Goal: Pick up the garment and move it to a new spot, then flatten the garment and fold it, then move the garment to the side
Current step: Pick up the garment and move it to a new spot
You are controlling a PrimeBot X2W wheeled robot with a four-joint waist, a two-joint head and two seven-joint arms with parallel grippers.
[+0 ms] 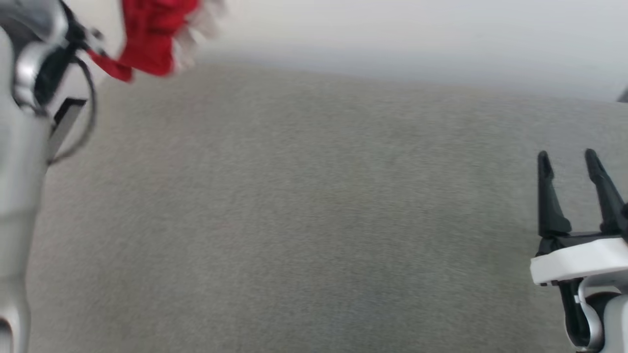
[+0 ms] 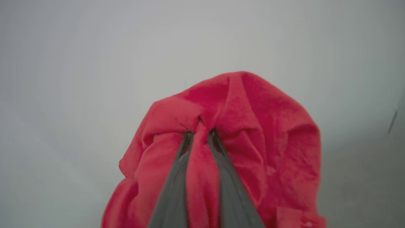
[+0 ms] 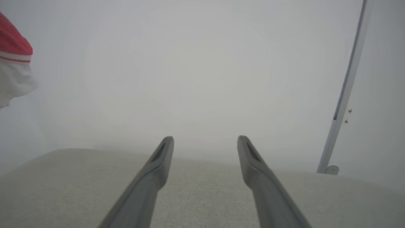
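Head view: the garment [image 1: 152, 39] is being held aloft, bunched, right at the tips of the left end effector [image 1: 95, 51] and well above the grey fabric surface [image 1: 314, 220], likely so it is clearing the surface for setting down at a new spot. The right end effector [image 1: 566, 157] is being kept spread and empty, well apart from the garment, probably being reserved for flattening.

Left wrist view: a red fold is being pinched between the nearly pressed-together fingers [image 2: 177, 177], with cloth draping around both.

Right wrist view: the fingers [image 3: 158, 164] are being held wide apart over the surface. A white sleeve [image 3: 12, 79] is hanging far off to their left.
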